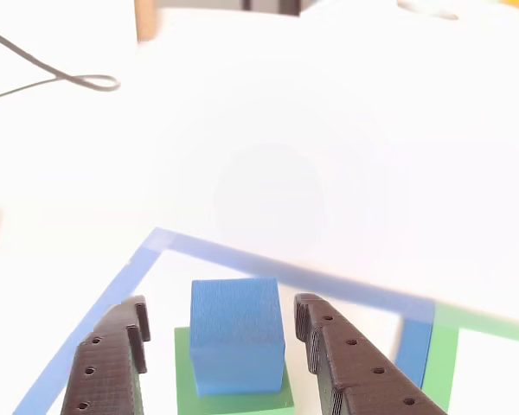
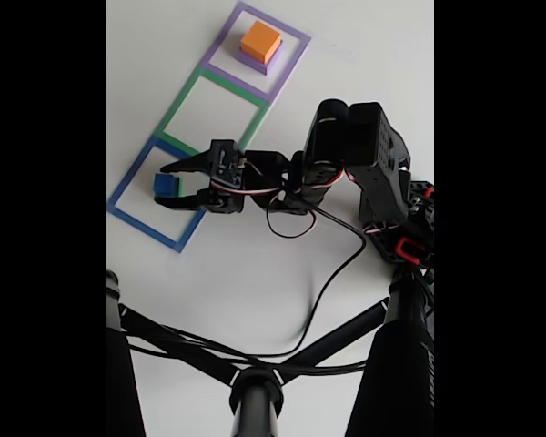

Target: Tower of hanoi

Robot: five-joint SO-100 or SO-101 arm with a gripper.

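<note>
Fixed view: gripper (image 2: 171,187) spread wide astride small blue cube (image 2: 166,187), not touching, inside blue square outline (image 2: 127,216). Cube (image 1: 236,335) sits atop green block (image 1: 233,398). Orange-yellow block (image 2: 260,41) rests on purple block (image 2: 252,61), well apart.

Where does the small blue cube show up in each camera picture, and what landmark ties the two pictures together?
Other view: the blue cube sits low in the middle, on a green block, between the open jaws of the gripper.
Fixed view: the blue cube is left of centre, inside the blue square outline, between the jaws.
Shared landmark: the blue square outline around the cube.
</note>
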